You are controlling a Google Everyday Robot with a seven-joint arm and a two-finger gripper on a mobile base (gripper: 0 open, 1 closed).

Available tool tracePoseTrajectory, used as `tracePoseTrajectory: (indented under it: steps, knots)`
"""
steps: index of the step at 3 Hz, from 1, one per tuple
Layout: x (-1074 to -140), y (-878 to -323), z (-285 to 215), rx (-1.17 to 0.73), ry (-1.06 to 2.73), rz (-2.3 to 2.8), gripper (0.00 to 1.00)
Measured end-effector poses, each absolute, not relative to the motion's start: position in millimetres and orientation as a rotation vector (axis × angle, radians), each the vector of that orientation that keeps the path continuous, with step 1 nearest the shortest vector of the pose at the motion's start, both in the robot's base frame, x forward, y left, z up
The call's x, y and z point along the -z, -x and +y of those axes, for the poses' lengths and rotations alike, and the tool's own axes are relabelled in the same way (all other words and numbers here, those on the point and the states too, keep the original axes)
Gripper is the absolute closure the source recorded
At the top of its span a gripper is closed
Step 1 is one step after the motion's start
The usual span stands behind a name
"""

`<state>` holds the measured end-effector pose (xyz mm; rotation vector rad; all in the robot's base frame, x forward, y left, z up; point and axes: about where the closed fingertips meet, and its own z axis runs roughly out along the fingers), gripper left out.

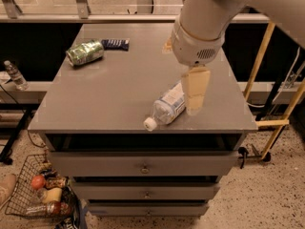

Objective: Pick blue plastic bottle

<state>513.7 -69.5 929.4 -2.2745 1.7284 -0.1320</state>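
**Gripper (pixel 194 105) over the surface (pixel 119 92), front right**

Near the surface's front edge, right of its centre: the blue plastic bottle (pixel 167 109), lying on its side, white cap toward the front-left corner. Over the surface's front right, pointing down: the gripper; fully open. At the surface's back left: a crushed green can (pixel 85 52) and a dark wrapper (pixel 115 43).

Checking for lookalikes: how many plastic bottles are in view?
2. The blue plastic bottle lies on the table, the gripper at its base end; a small clear bottle stands left, off the table. The floor basket may hide more.
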Motion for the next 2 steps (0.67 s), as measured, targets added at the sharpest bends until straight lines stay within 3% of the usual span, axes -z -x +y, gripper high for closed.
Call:
tracePoseTrajectory:
  steps: [2]
  knots:
    - [-874.0, -536.8, -60.2, 0.068, 2.386, 1.741, 0.0]
